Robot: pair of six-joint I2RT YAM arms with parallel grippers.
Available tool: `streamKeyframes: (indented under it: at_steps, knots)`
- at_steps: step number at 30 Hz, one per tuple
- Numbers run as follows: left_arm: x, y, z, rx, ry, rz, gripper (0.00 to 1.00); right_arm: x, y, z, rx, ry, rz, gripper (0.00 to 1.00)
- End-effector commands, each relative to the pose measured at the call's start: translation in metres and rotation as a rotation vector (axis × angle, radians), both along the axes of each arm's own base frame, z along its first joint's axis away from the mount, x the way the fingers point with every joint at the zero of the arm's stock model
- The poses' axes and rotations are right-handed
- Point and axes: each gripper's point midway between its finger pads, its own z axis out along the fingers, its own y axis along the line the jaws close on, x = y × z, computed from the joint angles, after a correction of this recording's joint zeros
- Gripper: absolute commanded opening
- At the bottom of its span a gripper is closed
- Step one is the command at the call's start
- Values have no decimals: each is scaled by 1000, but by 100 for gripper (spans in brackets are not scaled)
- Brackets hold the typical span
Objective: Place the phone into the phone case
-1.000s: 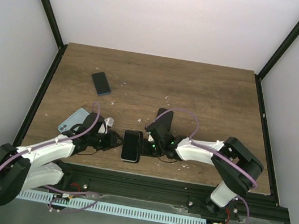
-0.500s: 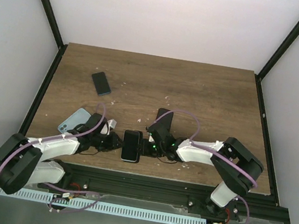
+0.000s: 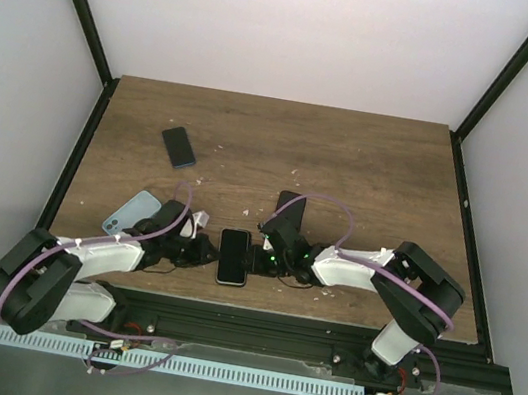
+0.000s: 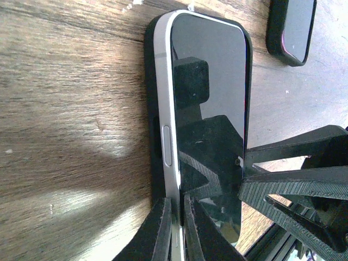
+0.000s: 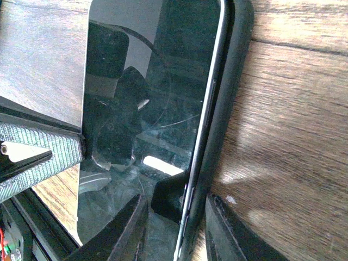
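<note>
Left gripper [image 4: 178, 231] closed tight, tips against left long rim of phone [image 3: 233, 256]. Right gripper [image 5: 176, 234] part-open, straddling right rim and phone case [image 5: 234, 81] wall. Phone lies between grippers on case, long axis near-to-far, left rim apparently unseated. Both arms equally near.

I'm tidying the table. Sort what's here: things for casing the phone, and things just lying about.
In use: phone, case, left claw, right claw.
Lying about: blue-edged phone, pale blue phone or case, black phone.
</note>
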Motion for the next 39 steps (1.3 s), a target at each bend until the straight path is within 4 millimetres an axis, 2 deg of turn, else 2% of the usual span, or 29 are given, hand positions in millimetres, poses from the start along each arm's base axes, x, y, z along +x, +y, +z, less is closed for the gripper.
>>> streamKeyframes:
  at_steps: [1, 6, 15, 19, 26, 31, 34, 39]
  knots:
    - [7, -13, 11, -34, -67, -39, 8, 0, 4, -4, 17, -4, 9, 29]
    - [7, -15, 9, -29, -63, -38, 11, 3, 6, -2, 37, -34, 24, 29]
    - [3, -1, 11, 13, -63, 23, 23, 4, -13, -5, 28, -27, -21, 30]
    - [9, 6, 11, 54, -72, 53, 30, 2, -11, -6, 43, -4, -21, 31]
    - [12, 6, 4, 75, -35, 58, 38, -2, -6, -13, 71, 38, -18, 34]
    - [11, 8, -3, 106, -24, 36, 43, -1, 1, -9, 104, 45, -9, 34]
    - [7, 6, -7, 111, -7, 8, 43, 1, 0, -3, 143, 39, -27, 35]
    - [4, 5, -10, 88, -10, -1, 31, 4, -4, -5, 172, 70, -60, 36]
